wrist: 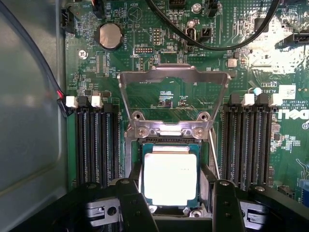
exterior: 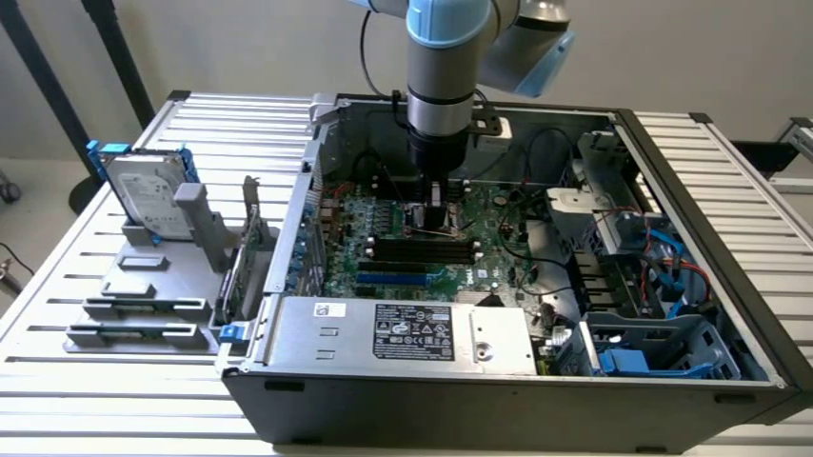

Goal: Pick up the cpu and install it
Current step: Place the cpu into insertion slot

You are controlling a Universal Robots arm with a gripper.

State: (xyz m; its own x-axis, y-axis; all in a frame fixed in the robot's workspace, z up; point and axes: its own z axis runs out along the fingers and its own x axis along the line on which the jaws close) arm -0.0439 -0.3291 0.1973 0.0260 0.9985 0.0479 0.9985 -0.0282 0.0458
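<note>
cpu (wrist: 170,176) lies flat in the socket (wrist: 136,159) below the raised latch frame (wrist: 173,77), directly under the end effector (wrist: 176,191), centred between its widely spread fingers, whether or not they touch it.

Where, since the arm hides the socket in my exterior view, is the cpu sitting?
Observer: The wrist view shows the cpu lying flat in the socket, shiny top up.
Operator: Is the socket's metal frame closed over it?
Observer: No, the metal frame stands hinged open, off the cpu.
Operator: And the jaws?
Observer: Wide apart, one on each side of the cpu; I cannot tell whether they touch it.
</note>
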